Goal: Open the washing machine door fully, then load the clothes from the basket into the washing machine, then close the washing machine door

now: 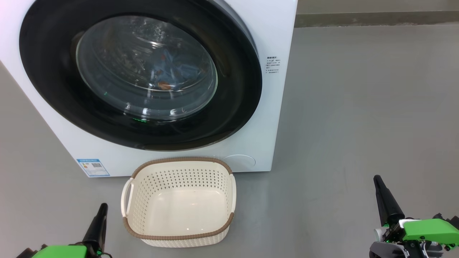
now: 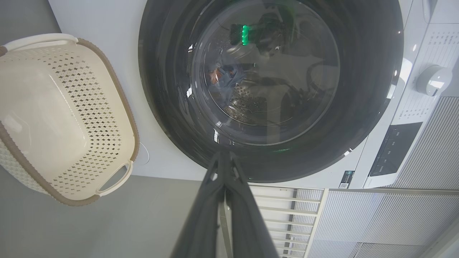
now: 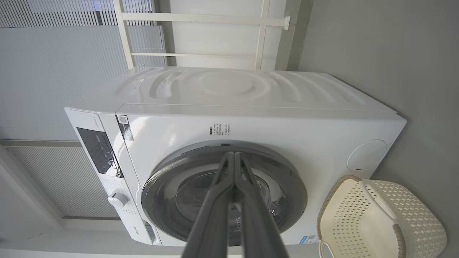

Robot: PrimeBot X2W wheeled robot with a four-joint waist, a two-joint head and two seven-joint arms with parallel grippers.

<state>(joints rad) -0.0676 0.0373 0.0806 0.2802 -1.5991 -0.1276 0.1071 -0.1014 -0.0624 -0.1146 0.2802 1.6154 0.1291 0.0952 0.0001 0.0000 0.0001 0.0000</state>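
Washing machine door [image 1: 143, 71] shut; clothes [image 1: 172, 73] seemingly inside; basket [image 1: 179, 159] in front; left fingers [image 1: 97, 225], right fingers [image 1: 385, 200] closed.

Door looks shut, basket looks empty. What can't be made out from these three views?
- clothes: head view, dim shapes behind the washing machine door glass; reflections hide how many.
- printed note on the washing machine: head view, too small to read.
- control panel: left wrist view, markings too small to read.
- Door's centre: right wrist view, covered by the right gripper, fingers shut.
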